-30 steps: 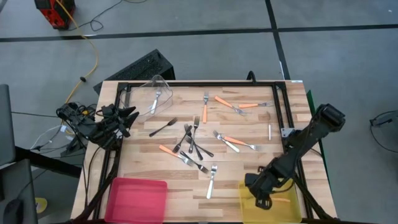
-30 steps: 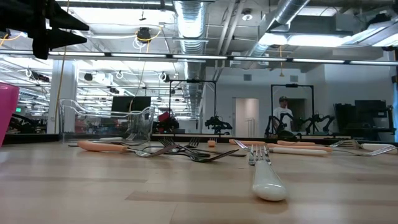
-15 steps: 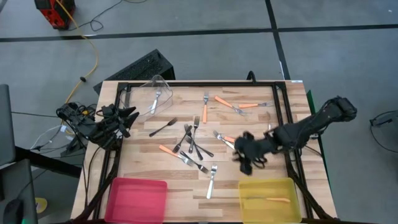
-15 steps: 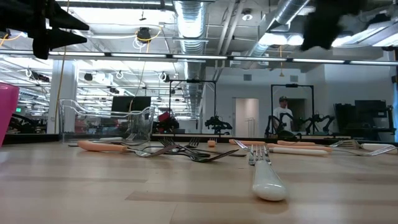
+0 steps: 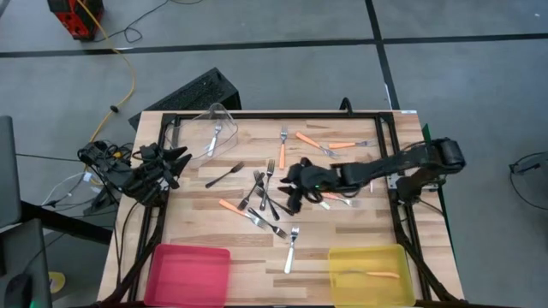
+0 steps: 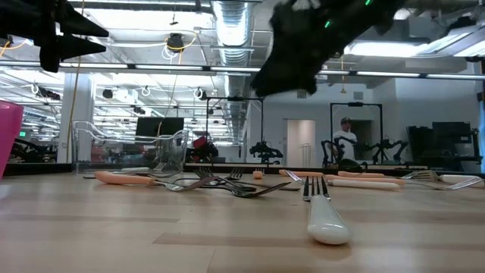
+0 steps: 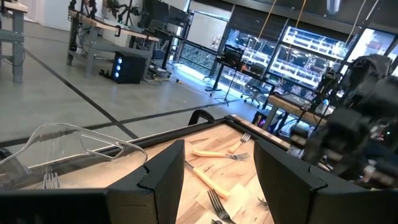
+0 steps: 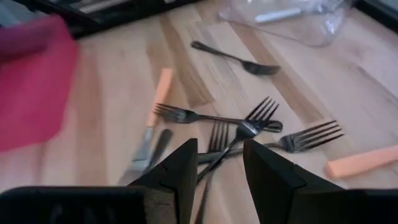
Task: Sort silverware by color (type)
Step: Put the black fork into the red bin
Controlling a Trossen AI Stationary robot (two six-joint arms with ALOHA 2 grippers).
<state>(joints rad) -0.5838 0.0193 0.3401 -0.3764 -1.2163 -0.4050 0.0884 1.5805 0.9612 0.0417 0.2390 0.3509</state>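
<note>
The wooden table (image 5: 342,235) stands on a grey floor, and the low view shows a big hall with pipes behind it. The silverware (image 5: 265,197) lies scattered over the middle and far part of the table. One orange fork (image 5: 377,275) is in the yellow bin (image 5: 338,278); the pink bin (image 5: 188,274) sits at the other near corner, with bare wood between them. The right gripper (image 5: 295,186) hangs over the black forks (image 8: 236,127), its fingers (image 8: 180,171) partly spread and holding nothing. The left gripper (image 5: 171,161) waits at the left edge, partly open. The high view and the left wrist view show a fork inside the clear bin (image 7: 56,149).
</note>
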